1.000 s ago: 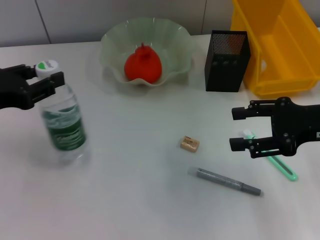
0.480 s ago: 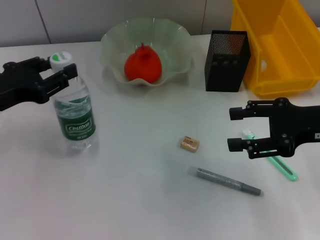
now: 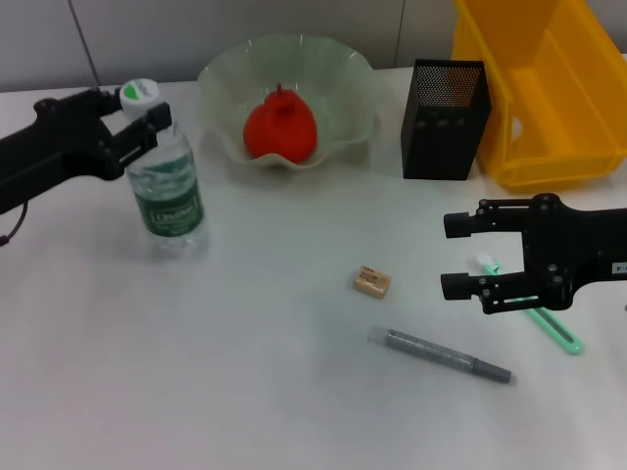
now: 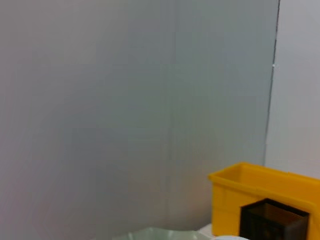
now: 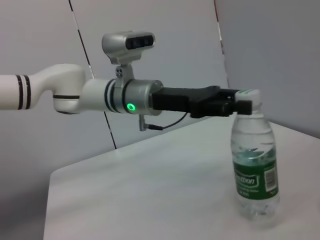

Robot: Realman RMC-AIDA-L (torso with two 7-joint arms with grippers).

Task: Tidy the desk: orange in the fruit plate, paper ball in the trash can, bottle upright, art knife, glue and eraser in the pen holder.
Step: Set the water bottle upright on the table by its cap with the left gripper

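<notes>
The clear water bottle [image 3: 168, 191] with a green label is held nearly upright at the left; it also shows in the right wrist view [image 5: 255, 172]. My left gripper [image 3: 138, 117] is shut on its neck just under the white cap, as the right wrist view [image 5: 234, 106] also shows. The orange [image 3: 280, 129] lies in the pale green fruit plate [image 3: 345, 80]. The tan eraser [image 3: 371, 282], the grey glue stick [image 3: 441, 355] and the green art knife [image 3: 549, 323] lie on the table. My right gripper [image 3: 455, 255] is open and empty, above the knife. The paper ball is out of view.
The black mesh pen holder [image 3: 444, 117] stands right of the plate, with a yellow bin [image 3: 549, 98] beside it at the back right. The left wrist view shows the bin [image 4: 260, 197], the holder [image 4: 272, 220] and a grey wall.
My left gripper has carried the bottle back and to the right and brought it nearly upright. The right gripper has shifted slightly left.
</notes>
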